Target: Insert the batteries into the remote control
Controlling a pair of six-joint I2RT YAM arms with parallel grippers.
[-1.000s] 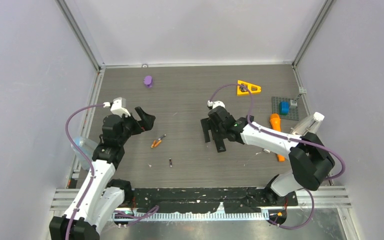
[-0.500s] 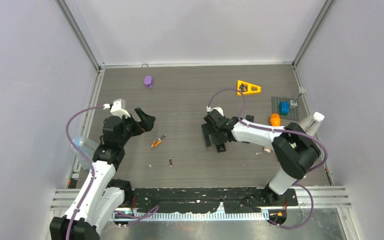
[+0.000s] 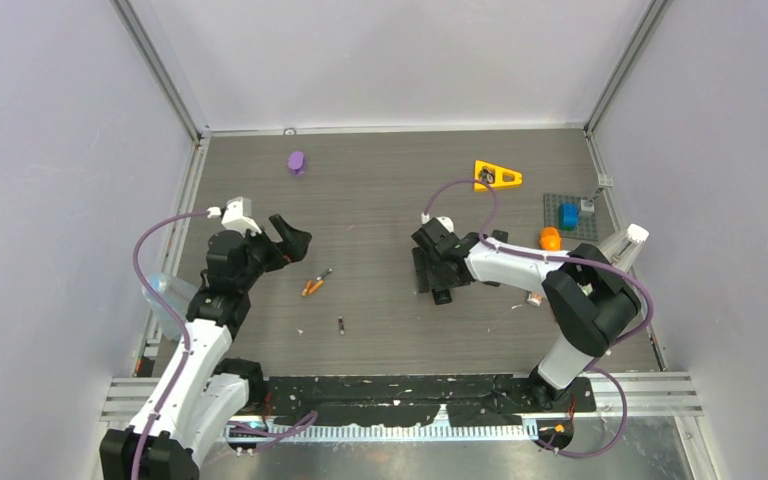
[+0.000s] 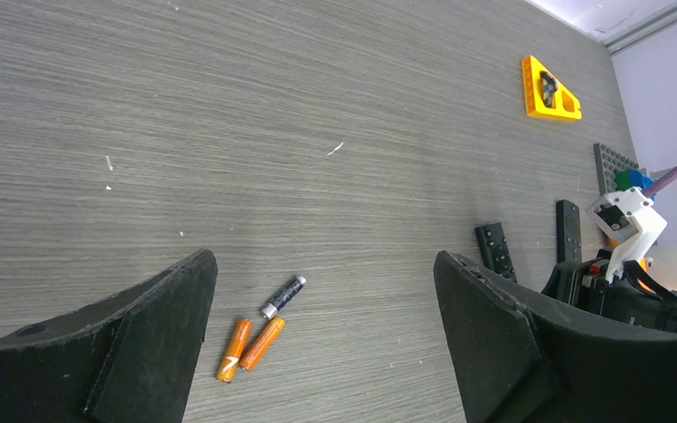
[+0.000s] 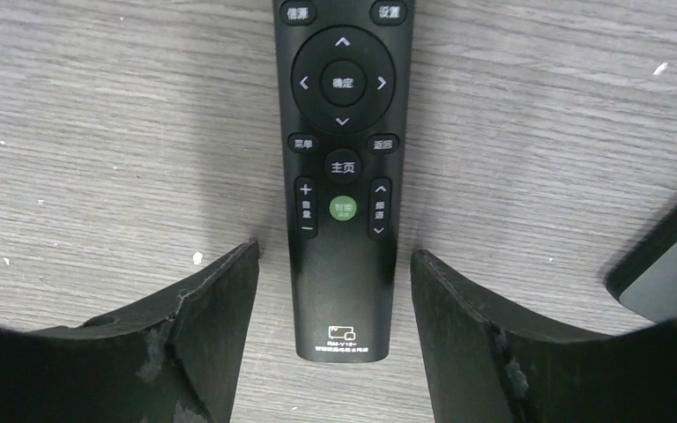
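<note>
Your right tool (image 5: 331, 264) stands wide apart and grips nothing. Its two fingers (image 5: 203, 300) straddle the lower end of the remote control (image 5: 342, 132), one at 9 o'clock of it and one at 3 o'clock, each just beside an edge. A sliver of table (image 5: 97, 132) shows on the 9 o'clock side; at 3 o'clock you cannot tell whether the pad touches. I judge you are at the step of taking hold of the remote, before any battery goes in. It lies flat, buttons up, running from 12 to 6 o'clock in the right wrist view. The next move therefore calls for a square squeeze across its narrow sides and then, most likely, turning it over, since no battery bay shows on this face. A second dark slab (image 5: 665, 264) lies apart at 4 o'clock of it; whether it is another remote or a cover cannot be told. Your left tool (image 4: 322, 264) is spread even wider and holds nothing. The batteries (image 4: 262, 342) lie loose on the table toward 6 o'clock between its fingers: two orange ones side by side, and a dark grey one just beside them at 1 o'clock. In the top view they sit well apart from the remote, at its 9 o'clock. They look thin and likely to roll, so plan a careful pinch.
</note>
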